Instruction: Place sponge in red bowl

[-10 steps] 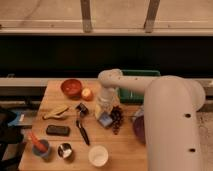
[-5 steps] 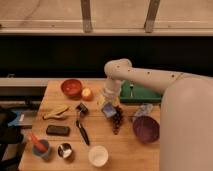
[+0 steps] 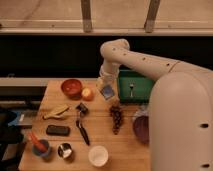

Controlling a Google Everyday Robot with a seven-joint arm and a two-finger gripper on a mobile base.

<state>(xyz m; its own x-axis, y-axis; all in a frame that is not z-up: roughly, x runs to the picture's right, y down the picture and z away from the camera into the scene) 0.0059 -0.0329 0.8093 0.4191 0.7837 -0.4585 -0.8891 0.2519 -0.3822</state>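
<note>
Purple round bowl [image 3: 140,125], lower right: right half hidden behind white robot arm [image 3: 150,65]. Green bin [image 3: 132,86] top-left corner hidden too. Gripper [image 3: 106,85], centre frame, blurs into light blue-grey flat sponge [image 3: 107,92]; contact clear.

I'm seeing the sponge [image 3: 107,93], small light blue-grey block, hanging tilted in my gripper [image 3: 105,88], red bowl [image 3: 71,88] sitting upright on the table [image 3: 125,150], left of it

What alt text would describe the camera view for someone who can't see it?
The gripper holds the sponge above the wooden table, beside the apple and near the red bowl. Grapes and a purple bowl lie nearer the camera.
</note>
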